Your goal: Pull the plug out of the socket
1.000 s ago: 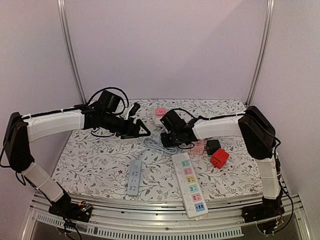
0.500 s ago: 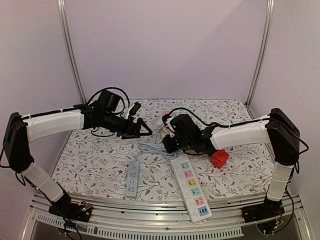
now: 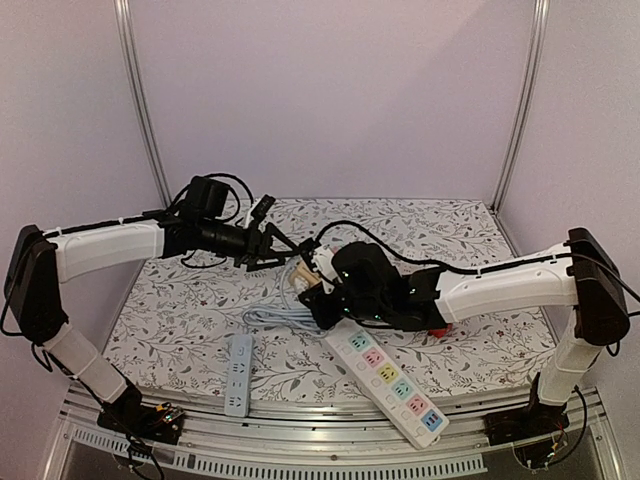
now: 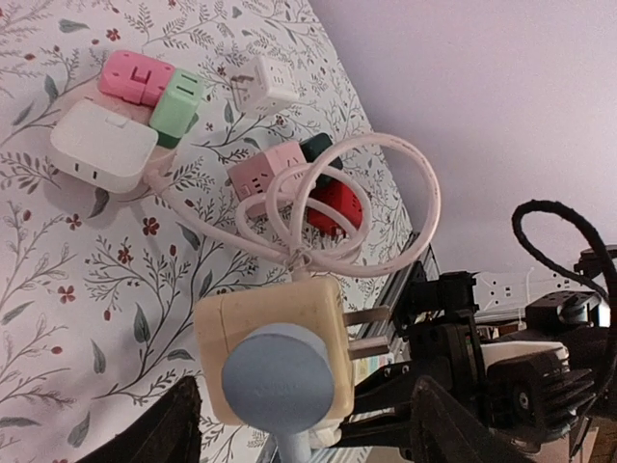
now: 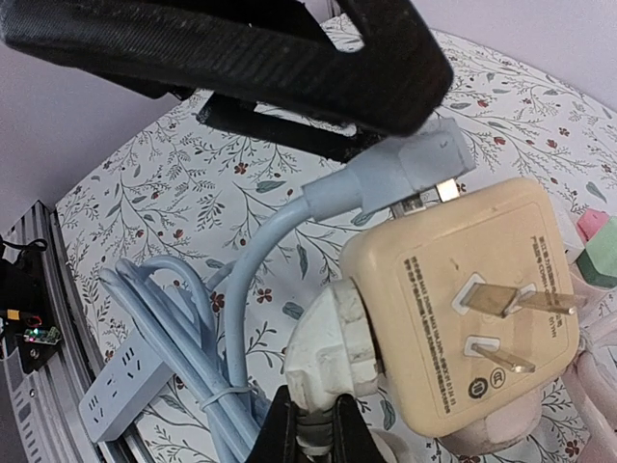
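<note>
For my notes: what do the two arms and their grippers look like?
The left arm and right arm have white link covers between bulky black joints, and black cables loop loose by the wrists. The left gripper and right gripper are both black.

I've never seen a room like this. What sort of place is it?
Probably a robot practice booth: a left arm and right arm bolted to a flowery table holding a long power strip and a grey power strip.

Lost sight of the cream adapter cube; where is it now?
In the top view, the cream adapter cube is lifted above the table's middle, between the open left pincer and the right pincer, which grips the white plug beside it.
</note>
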{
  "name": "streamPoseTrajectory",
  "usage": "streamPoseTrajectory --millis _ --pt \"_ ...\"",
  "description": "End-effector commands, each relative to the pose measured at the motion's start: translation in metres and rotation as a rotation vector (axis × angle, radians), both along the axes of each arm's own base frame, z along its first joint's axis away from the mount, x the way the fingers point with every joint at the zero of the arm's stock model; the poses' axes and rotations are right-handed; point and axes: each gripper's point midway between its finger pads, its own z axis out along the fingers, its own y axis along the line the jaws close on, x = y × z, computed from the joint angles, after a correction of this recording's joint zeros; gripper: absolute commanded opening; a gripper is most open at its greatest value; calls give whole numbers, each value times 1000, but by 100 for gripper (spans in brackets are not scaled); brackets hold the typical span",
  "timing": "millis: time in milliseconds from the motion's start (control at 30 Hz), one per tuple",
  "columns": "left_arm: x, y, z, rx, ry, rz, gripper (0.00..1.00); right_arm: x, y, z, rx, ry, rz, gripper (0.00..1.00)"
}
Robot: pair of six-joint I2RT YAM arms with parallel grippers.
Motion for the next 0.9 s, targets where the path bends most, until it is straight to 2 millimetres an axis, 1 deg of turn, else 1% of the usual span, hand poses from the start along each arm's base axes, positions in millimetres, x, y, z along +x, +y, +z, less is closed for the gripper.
streamPoseTrajectory --millis 0,67,267,533,733,867 --pt "-2 -2 11 -50 -11 -21 70 5 4 65 170 -98 -8 0" --pt "-3 -3 9 -53 -3 -26 67 6 4 66 174 -101 -11 0" --pt "-3 -4 1 -48 37 -23 66 7 3 72 189 -114 -17 0" --pt "0 -3 -19 -3 94 3 64 1 5 81 207 -130 -10 0" --pt "-5 -8 -16 -13 91 -27 64 -1 6 85 212 -141 -3 0" --pt "-8 -12 -20 -20 111 -43 63 -3 8 86 213 -143 3 0"
